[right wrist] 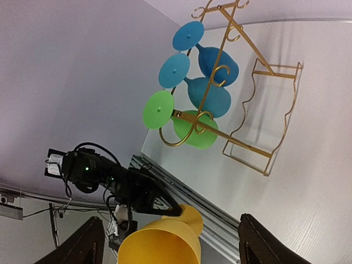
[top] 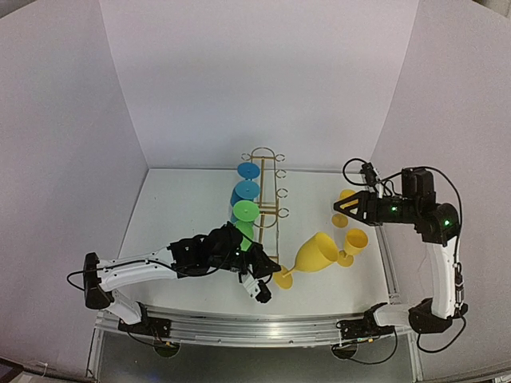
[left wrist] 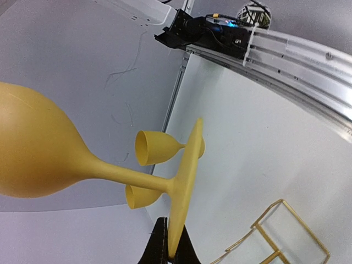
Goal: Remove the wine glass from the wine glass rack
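1. Over on the left, the left gripper is pinched shut on the rim of the foot of the yellow wine glass. Nothing else is in its grip.
2. Just behind that gripper the wine glass rack runs away from the arms down the middle of the table. Three glasses hang in it by their feet: two blue glasses towards the far end and a green glass nearest us.
3. The yellow wine glass looks clear of the rack to me, just right of its near end and not touching the wire. Its long axis runs from the foot at the left gripper out to the right, with the bowl pointing at the right arm's side (I can't tell whether the bowl rests on the table or hangs just above it).
4. Two small yellow glasses sit further right, one just beside the big bowl and the other below the right gripper.
5. The right gripper has its fingers spread wide and holds nothing. It hovers near the bowl end, and its own camera shows the bowl's mouth between the fingers. The left arm is the nearer one, so I'd judge that setting the glass down away from the rack falls to it.
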You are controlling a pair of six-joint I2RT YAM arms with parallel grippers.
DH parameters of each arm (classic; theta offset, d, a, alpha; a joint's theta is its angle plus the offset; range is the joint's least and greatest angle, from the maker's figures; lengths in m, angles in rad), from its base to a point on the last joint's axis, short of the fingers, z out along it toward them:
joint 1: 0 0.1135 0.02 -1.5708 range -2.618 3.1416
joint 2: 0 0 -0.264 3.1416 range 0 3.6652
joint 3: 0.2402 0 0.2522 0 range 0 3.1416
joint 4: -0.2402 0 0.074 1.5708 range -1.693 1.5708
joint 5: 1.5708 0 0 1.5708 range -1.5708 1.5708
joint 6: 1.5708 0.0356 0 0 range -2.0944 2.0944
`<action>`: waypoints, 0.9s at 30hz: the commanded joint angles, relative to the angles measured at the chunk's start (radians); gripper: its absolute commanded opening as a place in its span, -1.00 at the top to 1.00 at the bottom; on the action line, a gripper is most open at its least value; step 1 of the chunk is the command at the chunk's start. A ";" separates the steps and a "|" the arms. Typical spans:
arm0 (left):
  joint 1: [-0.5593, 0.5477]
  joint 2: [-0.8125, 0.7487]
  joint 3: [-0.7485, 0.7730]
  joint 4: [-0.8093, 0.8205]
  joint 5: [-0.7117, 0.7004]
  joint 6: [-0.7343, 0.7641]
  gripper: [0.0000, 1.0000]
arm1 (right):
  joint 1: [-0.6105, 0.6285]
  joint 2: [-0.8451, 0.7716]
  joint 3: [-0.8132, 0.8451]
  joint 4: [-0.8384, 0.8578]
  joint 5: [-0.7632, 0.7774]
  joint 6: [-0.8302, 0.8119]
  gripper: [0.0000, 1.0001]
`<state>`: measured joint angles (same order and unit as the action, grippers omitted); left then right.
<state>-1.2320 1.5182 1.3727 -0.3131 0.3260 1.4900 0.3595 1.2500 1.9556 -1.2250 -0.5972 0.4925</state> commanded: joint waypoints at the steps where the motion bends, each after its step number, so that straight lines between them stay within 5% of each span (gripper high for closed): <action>1: 0.002 -0.062 -0.062 0.182 -0.056 0.135 1.00 | 0.001 -0.025 -0.032 -0.071 -0.136 -0.052 -0.49; 14: 0.001 -0.056 -0.093 0.239 -0.075 0.094 1.00 | 0.002 -0.079 -0.209 -0.103 -0.141 -0.114 -0.41; 27: 0.001 -0.023 -0.044 0.238 -0.077 0.078 1.00 | 0.025 -0.069 -0.286 -0.041 -0.144 -0.085 -0.10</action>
<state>-1.2316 1.4971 1.2694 -0.1311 0.2563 1.5769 0.3674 1.1746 1.6714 -1.2958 -0.7256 0.4092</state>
